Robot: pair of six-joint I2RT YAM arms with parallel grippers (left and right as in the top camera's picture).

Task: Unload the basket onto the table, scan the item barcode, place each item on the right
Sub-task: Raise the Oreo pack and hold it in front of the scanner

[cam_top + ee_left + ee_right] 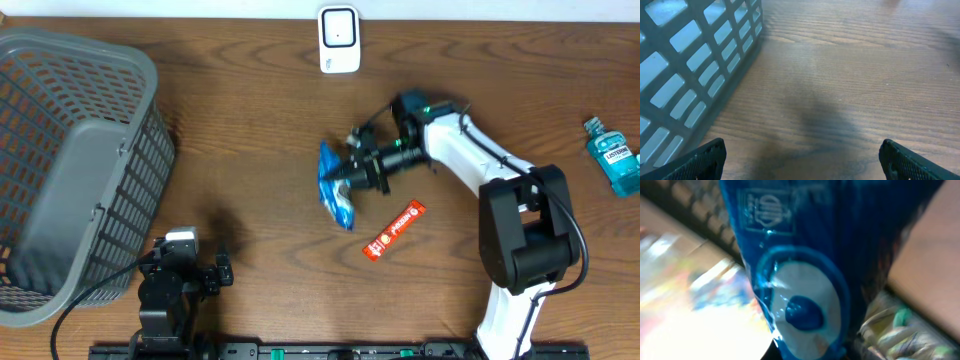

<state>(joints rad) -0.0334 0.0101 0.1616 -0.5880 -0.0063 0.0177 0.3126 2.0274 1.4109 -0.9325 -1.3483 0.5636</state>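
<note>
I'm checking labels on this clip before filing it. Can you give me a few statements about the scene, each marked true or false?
1. The right gripper is shut on the blue packet. True.
2. The left gripper holds the orange bar. False: its jaws stand open with nothing between them, and the bar lies on the table near the packet.
3. The white scanner stands at the table's far edge, apart from the packet. True.
4. The mouthwash bottle lies inside the grey basket. False: it lies on the table at the opposite side from the basket.
</note>
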